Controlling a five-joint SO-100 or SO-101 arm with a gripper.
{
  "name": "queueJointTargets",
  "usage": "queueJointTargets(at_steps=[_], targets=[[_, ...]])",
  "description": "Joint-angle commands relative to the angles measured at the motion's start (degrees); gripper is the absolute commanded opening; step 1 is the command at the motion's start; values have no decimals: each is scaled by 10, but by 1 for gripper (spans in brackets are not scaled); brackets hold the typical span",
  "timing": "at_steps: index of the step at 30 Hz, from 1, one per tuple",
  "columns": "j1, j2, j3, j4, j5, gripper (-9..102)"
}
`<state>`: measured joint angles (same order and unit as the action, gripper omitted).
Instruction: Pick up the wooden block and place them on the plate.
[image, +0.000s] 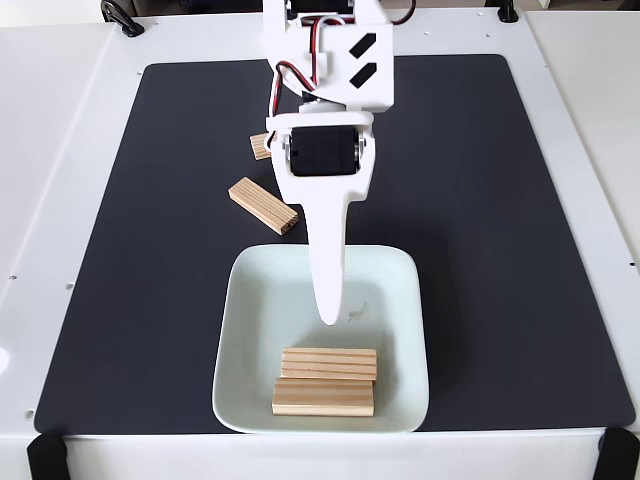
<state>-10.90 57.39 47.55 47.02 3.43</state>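
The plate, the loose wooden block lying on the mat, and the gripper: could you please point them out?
plate (400, 300): fixed view, bare right floor.
wooden block on the mat (262, 204): fixed view, top face.
gripper (330, 312): fixed view, fingertip end.

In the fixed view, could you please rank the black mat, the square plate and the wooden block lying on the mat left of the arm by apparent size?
1. The black rectangular mat, clearly largest.
2. The pale mint-white glossy square plate.
3. The light wooden block lying on the mat, far smaller than the plate.

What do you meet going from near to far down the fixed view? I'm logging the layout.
Front block on the plate → second block on the plate → gripper tip → loose block on the mat → block half hidden by the arm.
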Motion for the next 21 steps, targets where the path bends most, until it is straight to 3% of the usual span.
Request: queueJointTargets(at_steps=[1,5,15,21], targets=[[-4,115,76,3,4,19],[-4,228,204,3,4,-2],[-4,535,617,-4,-8,-1],[-4,707,867,-4,-119,0]])
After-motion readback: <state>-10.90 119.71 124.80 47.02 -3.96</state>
